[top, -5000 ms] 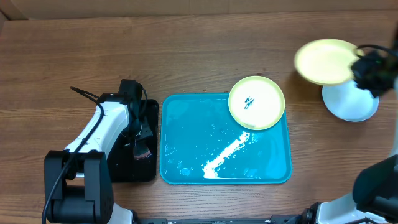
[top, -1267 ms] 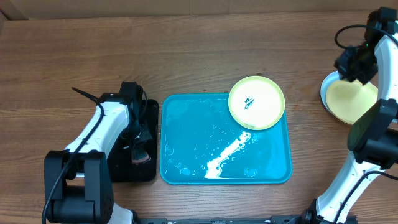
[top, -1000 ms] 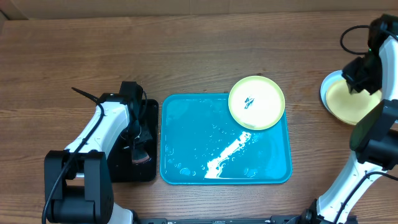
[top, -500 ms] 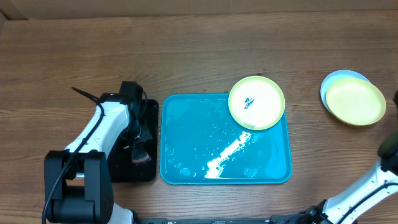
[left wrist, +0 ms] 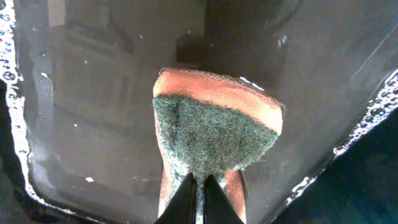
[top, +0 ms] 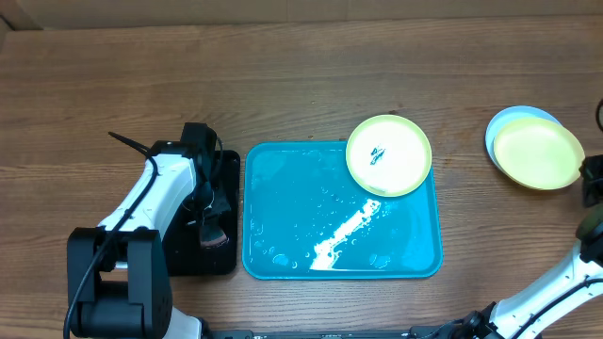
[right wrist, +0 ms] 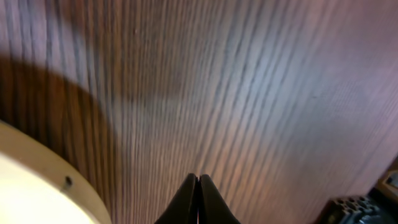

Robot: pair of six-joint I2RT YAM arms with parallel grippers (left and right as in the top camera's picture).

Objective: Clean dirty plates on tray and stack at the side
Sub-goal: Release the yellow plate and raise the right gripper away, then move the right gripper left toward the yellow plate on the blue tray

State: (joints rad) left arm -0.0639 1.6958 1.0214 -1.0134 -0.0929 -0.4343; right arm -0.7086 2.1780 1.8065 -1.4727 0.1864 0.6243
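Observation:
A pale yellow-green plate [top: 388, 155] with a dark smear at its centre rests on the far right corner of the cyan tray [top: 283, 226]. On the table at the right, another yellow-green plate [top: 538, 155] lies stacked on a white-pale blue plate [top: 513, 120]; its rim shows in the right wrist view [right wrist: 37, 180]. My left gripper [left wrist: 199, 186] is shut on a green and orange sponge [left wrist: 214, 134] over the black tray [left wrist: 93, 93]. My right gripper [right wrist: 197, 186] is shut and empty above bare wood, at the overhead view's right edge [top: 594, 179].
The black tray [top: 184, 254] with soapy water sits left of the cyan tray, under my left arm [top: 151, 193]. The cyan tray holds water streaks and droplets. A cardboard edge runs along the table's far side.
My right arm has let go of the yellow-green plate on the pale blue plate and drawn back to the right edge. The left arm has not moved.

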